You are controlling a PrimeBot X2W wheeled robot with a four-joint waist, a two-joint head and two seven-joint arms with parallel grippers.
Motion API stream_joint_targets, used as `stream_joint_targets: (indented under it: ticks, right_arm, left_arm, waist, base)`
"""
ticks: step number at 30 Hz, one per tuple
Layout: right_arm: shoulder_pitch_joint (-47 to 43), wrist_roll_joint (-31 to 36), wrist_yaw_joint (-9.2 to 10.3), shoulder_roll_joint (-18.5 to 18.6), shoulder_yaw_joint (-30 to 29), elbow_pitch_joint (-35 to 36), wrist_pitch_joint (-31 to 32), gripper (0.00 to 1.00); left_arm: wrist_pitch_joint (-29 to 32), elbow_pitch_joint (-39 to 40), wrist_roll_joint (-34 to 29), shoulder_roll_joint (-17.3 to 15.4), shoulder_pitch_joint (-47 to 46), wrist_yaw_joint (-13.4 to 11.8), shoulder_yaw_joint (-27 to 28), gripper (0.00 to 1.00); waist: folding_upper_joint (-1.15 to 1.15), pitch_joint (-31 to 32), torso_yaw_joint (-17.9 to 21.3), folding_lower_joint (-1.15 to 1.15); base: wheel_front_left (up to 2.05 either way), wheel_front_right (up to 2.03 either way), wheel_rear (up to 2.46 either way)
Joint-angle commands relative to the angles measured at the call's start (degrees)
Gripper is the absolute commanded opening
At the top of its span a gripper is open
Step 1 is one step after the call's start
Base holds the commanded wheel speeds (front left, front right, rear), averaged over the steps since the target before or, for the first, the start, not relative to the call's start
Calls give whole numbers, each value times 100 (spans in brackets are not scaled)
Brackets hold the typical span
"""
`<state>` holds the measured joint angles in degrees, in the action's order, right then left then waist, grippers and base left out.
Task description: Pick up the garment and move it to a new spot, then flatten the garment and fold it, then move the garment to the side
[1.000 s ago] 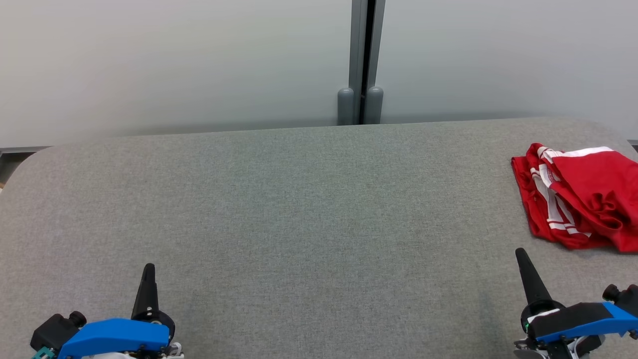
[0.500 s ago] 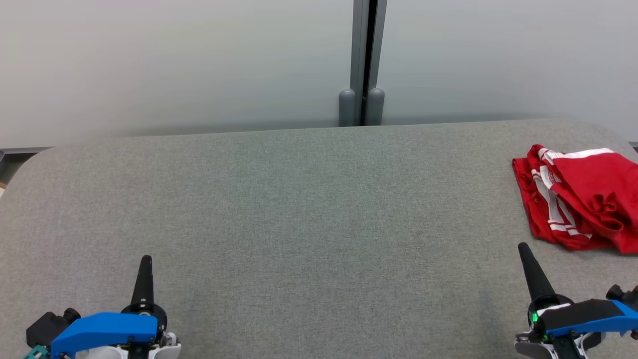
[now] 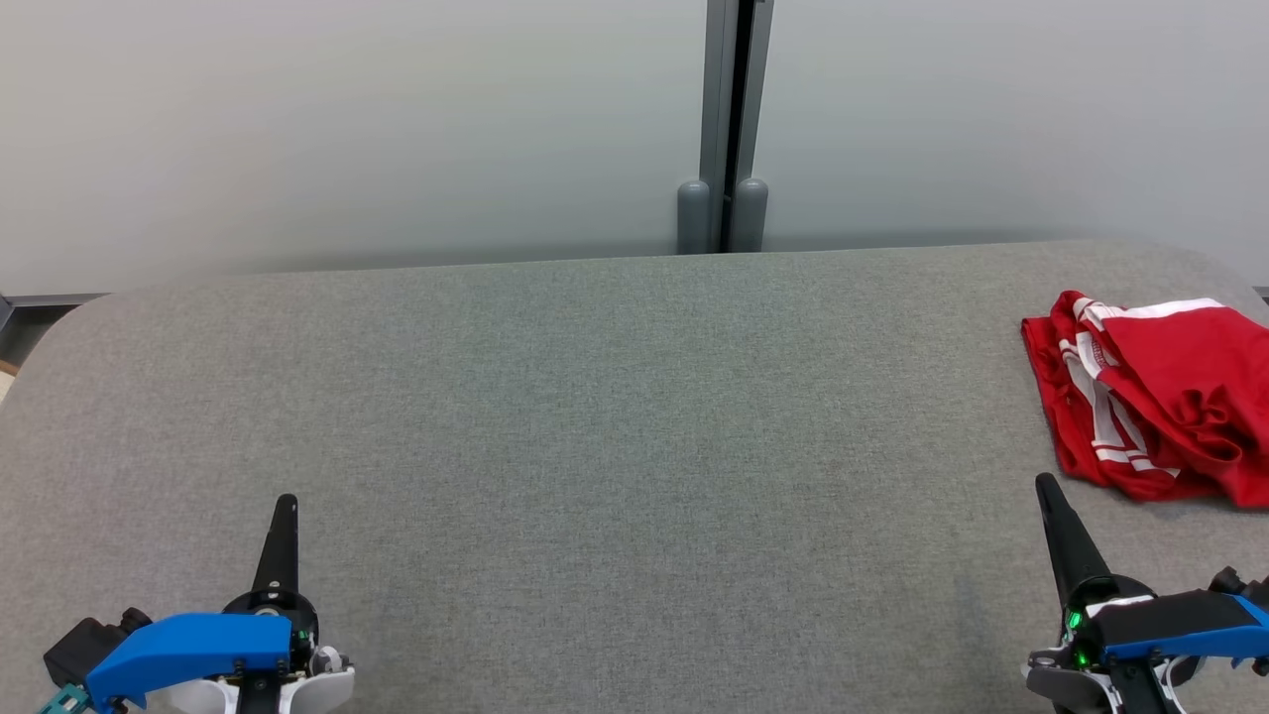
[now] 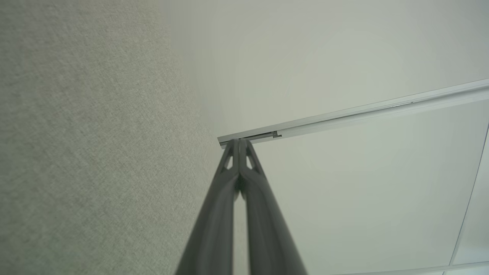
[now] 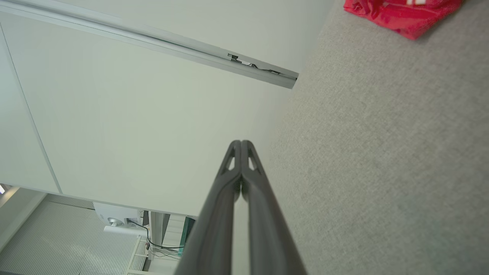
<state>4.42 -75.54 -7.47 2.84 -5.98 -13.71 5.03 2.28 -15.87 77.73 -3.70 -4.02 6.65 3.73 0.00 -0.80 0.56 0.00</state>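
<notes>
Red garment (image 3: pixel 1150 397) with white stripes lies rumpled in a loose heap at the far right of a grey cloth-topped table (image 3: pixel 595 416), its right side running out of the head view. The robot's two grippers sit at the near edge of the table, well apart from each other. The left gripper (image 3: pixel 285 506), at the near left, has its dark fingers pressed together to a single point and holds nothing. The right gripper (image 3: pixel 1044 486), at the near right, also has its fingers together and empty. Its tip points up the table and stands near the garment's closest hem, not touching it. In the right wrist view the garment shows in the top right corner, beyond the tip. Behind the table, pale wall panels (image 3: pixel 347 129) meet at a grey post (image 3: pixel 732 119).
</notes>
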Motion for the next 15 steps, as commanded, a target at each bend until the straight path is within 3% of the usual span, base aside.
stream_joint_targets:
  ticks: [1,15]
  right_arm:
    - [99,-153,-3,8,-18,15,32,0]
    - [143,-802,-4,8,-39,-6,87,0]
  left_arm:
    - [45,58,122,2,-122,47,48,0]
    - [217,116,688,34,-176,71,154,0]
  waist:
    - [0,3,-2,0]
    - [0,25,-23,0]
  base:
    - [0,0,0]
    - [0,0,0]
